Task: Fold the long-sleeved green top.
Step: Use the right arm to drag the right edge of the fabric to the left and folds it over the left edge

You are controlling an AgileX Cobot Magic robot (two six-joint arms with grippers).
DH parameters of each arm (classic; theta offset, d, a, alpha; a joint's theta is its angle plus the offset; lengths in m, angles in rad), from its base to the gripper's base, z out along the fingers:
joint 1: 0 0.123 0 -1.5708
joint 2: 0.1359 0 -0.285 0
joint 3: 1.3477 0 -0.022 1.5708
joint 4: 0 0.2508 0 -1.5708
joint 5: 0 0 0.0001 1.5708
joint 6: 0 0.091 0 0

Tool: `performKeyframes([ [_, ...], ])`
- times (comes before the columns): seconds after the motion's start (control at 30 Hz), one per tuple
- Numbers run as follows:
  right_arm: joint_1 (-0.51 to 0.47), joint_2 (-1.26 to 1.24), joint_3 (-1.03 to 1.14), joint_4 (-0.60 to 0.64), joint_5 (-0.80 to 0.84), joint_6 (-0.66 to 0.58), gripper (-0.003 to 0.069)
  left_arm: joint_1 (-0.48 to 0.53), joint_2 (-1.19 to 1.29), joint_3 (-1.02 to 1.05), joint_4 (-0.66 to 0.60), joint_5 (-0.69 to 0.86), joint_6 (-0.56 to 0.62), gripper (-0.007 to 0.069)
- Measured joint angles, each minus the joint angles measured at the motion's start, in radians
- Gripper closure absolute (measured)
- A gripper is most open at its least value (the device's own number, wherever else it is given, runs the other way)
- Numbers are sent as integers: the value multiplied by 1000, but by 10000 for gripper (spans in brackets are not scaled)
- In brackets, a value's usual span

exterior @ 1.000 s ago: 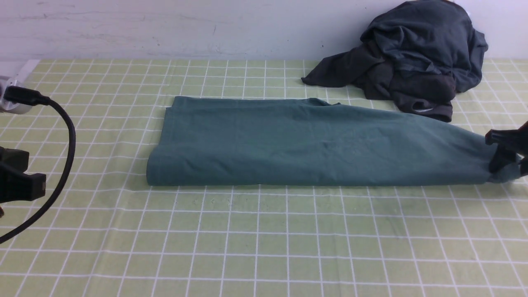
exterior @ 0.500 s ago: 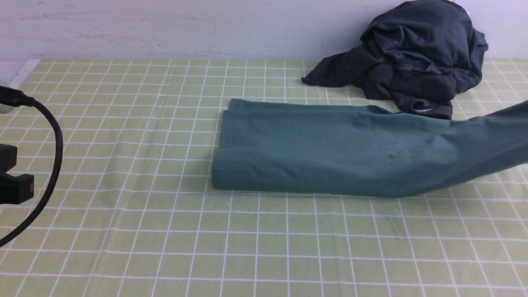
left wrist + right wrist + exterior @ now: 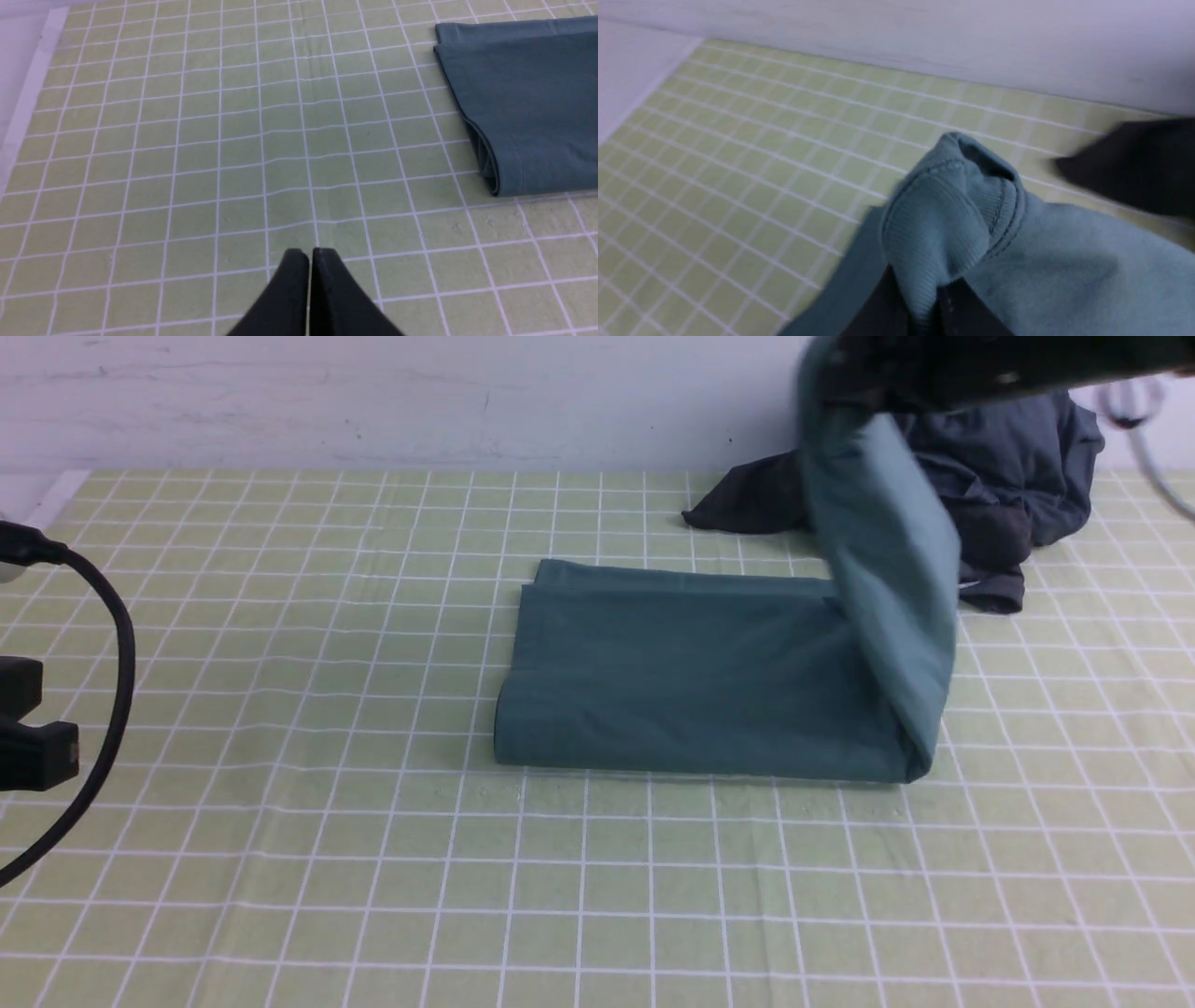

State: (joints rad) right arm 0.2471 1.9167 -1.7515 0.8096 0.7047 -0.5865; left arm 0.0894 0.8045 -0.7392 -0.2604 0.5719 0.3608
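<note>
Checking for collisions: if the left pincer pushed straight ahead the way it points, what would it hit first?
Likely only the checked tablecloth; the left pincer, shut, aims past the green top, which lies off to its right. Depth is unclear.

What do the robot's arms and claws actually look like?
The left gripper has two black fingers tapering to rounded tips; the right gripper's are black too. A thick black cable loops off the left arm; the right arm is a dark blur.
</note>
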Motion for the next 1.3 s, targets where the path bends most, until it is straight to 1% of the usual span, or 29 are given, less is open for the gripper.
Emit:
performKeyframes([
  [0.03,18,9,-10,3,-4,-2,648,0,0,0,-3,0,0,627],
  [0.1,113,124,-83,11,-11,-8,634,0,0,0,-23,0,0,627],
  [0.13,146,175,-117,5,-11,-8,619,0,1,0,-28,0,0,627],
  [0.17,173,225,-152,-2,-11,-8,595,0,2,0,-33,0,0,627],
  [0.2,178,245,-159,-4,-11,-8,589,0,2,0,-33,0,0,627],
  [0.23,207,299,-206,-12,-7,-8,543,0,4,0,-35,0,0,627],
  [0.27,227,358,-250,-21,5,0,477,0,5,0,-35,0,0,627],
  [0.3,227,364,-257,-23,5,1,477,0,5,0,-35,0,0,627],
  [0.33,233,401,-302,-25,26,19,407,0,5,0,-35,0,0,627],
  [0.4,233,418,-348,-26,54,37,335,0,5,0,-35,0,0,627],
  [0.43,230,418,-377,-29,69,47,309,0,5,0,-36,0,0,627],
  [0.53,225,417,-428,-30,100,61,288,0,5,0,-36,0,0,627],
  [0.57,222,415,-465,-32,120,79,293,0,5,0,-37,0,0,627],
  [0.67,221,413,-483,-68,148,104,344,0,5,0,-37,0,0,627],
  [0.7,222,420,-484,-121,179,127,418,0,5,0,-43,0,0,627],
  [0.73,224,432,-484,-146,192,138,452,0,5,0,-48,0,0,627],
  [0.77,226,435,-485,-150,197,141,469,0,5,0,-49,0,0,627],
  [0.8,231,466,-486,-179,219,169,538,0,5,0,-64,0,0,627],
  [0.83,233,471,-486,-181,226,176,546,0,5,0,-68,0,0,627],
  [0.87,243,511,-486,-190,254,194,602,0,5,0,-85,0,0,627],
  [0.9,251,543,-486,-192,270,201,626,0,5,0,-92,0,0,627],
  [0.97,276,605,-485,-199,297,208,657,0,5,0,-102,0,1,627],
  [1.03,294,625,-490,-186,291,211,666,0,5,0,-104,0,4,627],
  [1.1,303,610,-501,-212,319,213,669,0,5,0,-106,0,12,627],
  [1.17,309,579,-524,-253,367,214,669,0,5,0,-107,0,15,627],
  [1.27,312,485,-600,-362,456,214,669,0,5,0,-110,-1,17,627],
  [1.3,312,476,-608,-371,467,214,669,0,5,0,-110,-1,17,627],
])
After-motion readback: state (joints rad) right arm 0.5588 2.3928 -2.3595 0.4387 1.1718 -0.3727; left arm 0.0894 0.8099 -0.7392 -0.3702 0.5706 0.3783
